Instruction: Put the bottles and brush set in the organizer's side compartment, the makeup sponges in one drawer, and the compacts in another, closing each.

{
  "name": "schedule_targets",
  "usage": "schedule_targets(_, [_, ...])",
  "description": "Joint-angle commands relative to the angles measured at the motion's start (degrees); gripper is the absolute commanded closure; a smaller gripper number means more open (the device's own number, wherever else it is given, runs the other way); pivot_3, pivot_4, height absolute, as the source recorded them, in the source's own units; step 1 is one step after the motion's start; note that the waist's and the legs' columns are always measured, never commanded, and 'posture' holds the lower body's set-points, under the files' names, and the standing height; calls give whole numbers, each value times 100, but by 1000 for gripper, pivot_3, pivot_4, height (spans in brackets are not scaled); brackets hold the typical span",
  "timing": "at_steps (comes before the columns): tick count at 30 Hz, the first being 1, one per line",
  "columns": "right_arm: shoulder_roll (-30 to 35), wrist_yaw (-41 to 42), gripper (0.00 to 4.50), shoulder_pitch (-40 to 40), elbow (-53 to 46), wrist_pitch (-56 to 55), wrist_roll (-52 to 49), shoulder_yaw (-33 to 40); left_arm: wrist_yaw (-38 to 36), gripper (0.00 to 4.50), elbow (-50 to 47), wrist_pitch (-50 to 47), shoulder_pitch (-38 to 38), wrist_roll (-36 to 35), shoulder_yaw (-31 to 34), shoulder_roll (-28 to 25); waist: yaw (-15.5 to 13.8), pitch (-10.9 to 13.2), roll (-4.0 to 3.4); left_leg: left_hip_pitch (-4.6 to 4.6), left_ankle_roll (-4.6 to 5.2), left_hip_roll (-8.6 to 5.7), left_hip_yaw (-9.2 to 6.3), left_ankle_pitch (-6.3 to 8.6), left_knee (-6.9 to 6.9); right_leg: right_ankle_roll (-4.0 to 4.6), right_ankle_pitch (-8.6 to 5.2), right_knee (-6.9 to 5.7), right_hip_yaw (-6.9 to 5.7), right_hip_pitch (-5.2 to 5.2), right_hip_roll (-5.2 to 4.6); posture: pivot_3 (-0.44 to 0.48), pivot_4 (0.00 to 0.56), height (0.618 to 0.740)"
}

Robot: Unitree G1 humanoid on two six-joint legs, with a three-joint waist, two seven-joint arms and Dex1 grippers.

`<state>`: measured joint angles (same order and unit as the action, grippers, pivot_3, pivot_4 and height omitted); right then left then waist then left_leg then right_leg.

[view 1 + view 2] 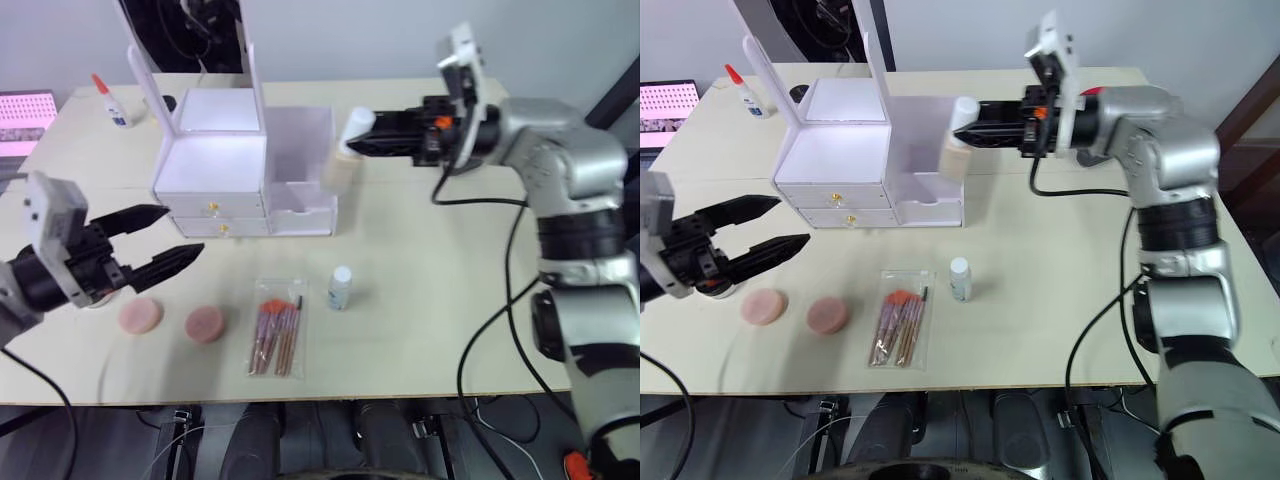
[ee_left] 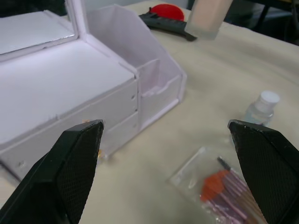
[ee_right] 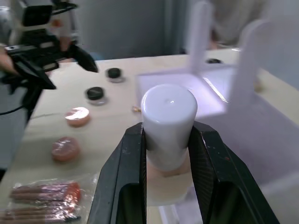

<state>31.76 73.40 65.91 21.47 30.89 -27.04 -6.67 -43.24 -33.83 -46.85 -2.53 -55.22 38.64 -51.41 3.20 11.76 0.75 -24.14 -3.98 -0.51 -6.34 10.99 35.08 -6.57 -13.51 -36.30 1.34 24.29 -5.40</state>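
Observation:
My right gripper [image 1: 352, 140] is shut on a beige bottle with a white cap [image 3: 168, 116], held tilted just above the side compartment [image 1: 300, 150] of the white organizer [image 1: 210, 170]. Both drawers [image 1: 212, 208] are closed. A small clear bottle [image 1: 340, 288] stands on the table in front of the organizer. The bagged brush set [image 1: 277, 338] lies beside it. Two pink makeup sponges [image 1: 140, 315] [image 1: 205, 324] lie further left. Above them hovers my left gripper [image 1: 182, 232], open and empty. Two black compacts [image 3: 113, 73] [image 3: 96, 93] lie beyond the sponges.
The organizer's mirror lid [image 1: 150, 80] stands upright. A glue bottle [image 1: 112, 103] sits at the back left of the table, and a pink screen [image 1: 25, 120] is at the far left edge. Black cables [image 1: 500, 300] hang along my right arm.

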Motion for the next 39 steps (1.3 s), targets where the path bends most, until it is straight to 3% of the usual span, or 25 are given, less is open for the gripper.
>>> schedule_targets(1, [-357, 504, 3764, 600, 1089, -912, 415, -143, 241, 0, -456, 34, -240, -175, 437, 80, -20, 0, 0, -1, 0, 0, 0, 0, 1, 3, 1, 1, 0, 0, 0, 0, 150, 740])
schedule_targets(9, [-1127, 998, 3764, 1413, 3524, -2742, 1363, -338, 698, 0, -914, 33, -720, -483, 812, 192, -2, 1, -1, 2, -2, 3, 1, 0, -5, 0, 6, 0, 0, 3, 5, 0, 150, 740])
schedule_targets(16, [-1438, 676, 3764, 1740, 4674, -3634, 1978, -239, 933, 0, -1013, 117, -884, -597, 866, 190, 81, 1, -2, 3, -2, 5, -1, 0, -9, 1, 6, -1, 0, 4, 9, 0, 150, 740])
schedule_targets(25, [-1470, 331, 3764, 1901, 5088, -3777, 2237, 91, 1059, 0, -1107, 208, -1002, -633, 857, 221, 88, 2, -4, 6, -2, 9, -1, 0, -12, 6, 3, -2, 2, 4, 15, 0, 150, 740])
schedule_targets(39, [-1702, -133, 3764, 1704, 5336, -3840, 3049, -44, 1061, 0, -986, 340, -906, -495, 636, 164, 90, 3, -4, 6, -2, 12, -1, 0, -12, 9, 3, -2, 3, 5, 19, 0, 150, 740])
